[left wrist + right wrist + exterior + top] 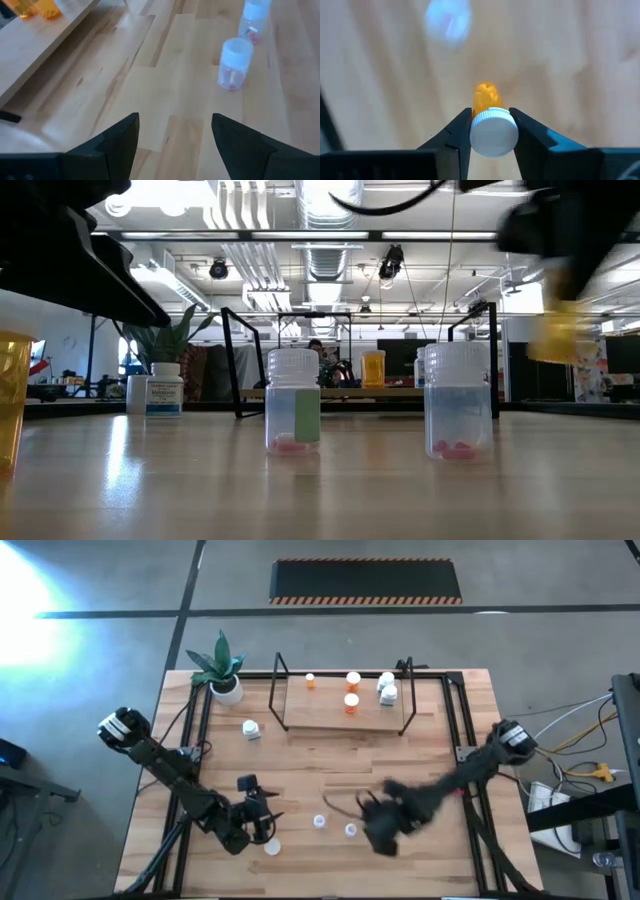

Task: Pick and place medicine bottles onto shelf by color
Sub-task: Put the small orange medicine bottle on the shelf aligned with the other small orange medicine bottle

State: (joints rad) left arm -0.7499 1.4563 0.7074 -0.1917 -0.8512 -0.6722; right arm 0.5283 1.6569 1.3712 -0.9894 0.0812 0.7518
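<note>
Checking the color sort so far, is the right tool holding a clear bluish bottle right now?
No, the right tool is shut on an orange bottle with a white cap.

Plank wooden tabletop (pixel 330 765) carries the shelf (pixel 345 700) at its far edge, a potted plant (pixel 222 668) beside it, a white bottle (pixel 250 728) near the pot, and two clear bottles (pixel 320 822) (pixel 351 830) near the front.

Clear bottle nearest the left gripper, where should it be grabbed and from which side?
Grip the clear bottle around its round body below the cap, coming level from where the left gripper is: it stands upright, bare table around it.
</note>
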